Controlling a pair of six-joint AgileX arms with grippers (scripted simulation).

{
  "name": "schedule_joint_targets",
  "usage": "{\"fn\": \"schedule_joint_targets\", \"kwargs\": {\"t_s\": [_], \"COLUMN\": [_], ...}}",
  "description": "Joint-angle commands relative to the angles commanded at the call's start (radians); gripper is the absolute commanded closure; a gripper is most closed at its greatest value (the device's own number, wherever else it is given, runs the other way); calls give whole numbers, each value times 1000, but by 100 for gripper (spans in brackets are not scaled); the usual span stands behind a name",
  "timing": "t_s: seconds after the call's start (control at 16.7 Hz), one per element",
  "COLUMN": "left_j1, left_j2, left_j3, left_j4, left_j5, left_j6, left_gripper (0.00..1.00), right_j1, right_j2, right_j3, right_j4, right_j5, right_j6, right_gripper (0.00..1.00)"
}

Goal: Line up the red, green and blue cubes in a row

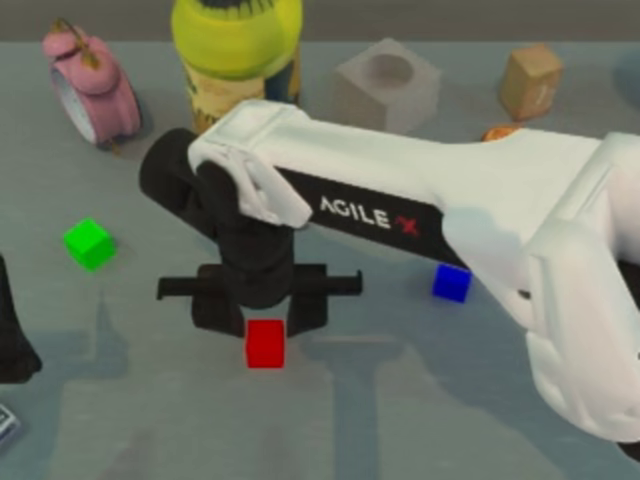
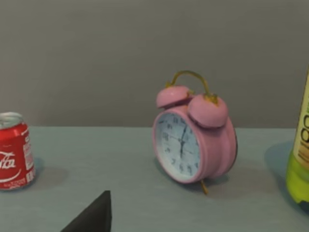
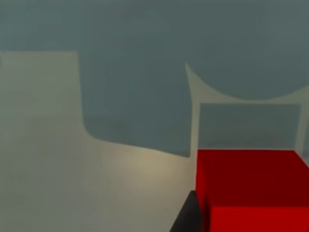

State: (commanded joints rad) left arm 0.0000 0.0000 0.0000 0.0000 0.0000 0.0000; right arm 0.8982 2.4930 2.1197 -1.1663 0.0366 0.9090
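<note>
The red cube [image 1: 265,343] lies a little left of the table's middle, toward the front. My right gripper [image 1: 262,318] has come down over it with a finger on each side and is shut on the red cube. In the right wrist view the red cube [image 3: 251,188] fills the corner, and one dark fingertip [image 3: 189,215] touches its side. The green cube [image 1: 90,243] sits apart at the left. The blue cube [image 1: 451,283] sits to the right, partly under my right arm. My left gripper [image 1: 10,340] is parked at the left edge, open.
Along the back stand a pink alarm clock [image 1: 90,85], a yellow-green bottle [image 1: 238,50], a grey block with a round hole [image 1: 387,85] and a tan wooden block [image 1: 530,82]. A red cola can [image 2: 14,150] shows in the left wrist view.
</note>
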Motion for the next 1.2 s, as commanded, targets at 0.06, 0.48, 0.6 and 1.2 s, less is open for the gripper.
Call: {"fn": "schedule_joint_targets", "kwargs": {"t_s": [0.06, 0.48, 0.6, 1.2], "left_j1": [0, 0, 0, 0], "left_j2": [0, 0, 0, 0], "left_j3": [0, 0, 0, 0], "left_j4": [0, 0, 0, 0], "left_j5": [0, 0, 0, 0], "left_j6": [0, 0, 0, 0], "left_gripper": [0, 0, 0, 0], "right_j1": [0, 0, 0, 7], "right_j2": [0, 0, 0, -7], "right_j3": [0, 0, 0, 197], "right_j4": [0, 0, 0, -209], "right_j5": [0, 0, 0, 0], "right_j6": [0, 0, 0, 5], "right_gripper": [25, 0, 0, 0]}}
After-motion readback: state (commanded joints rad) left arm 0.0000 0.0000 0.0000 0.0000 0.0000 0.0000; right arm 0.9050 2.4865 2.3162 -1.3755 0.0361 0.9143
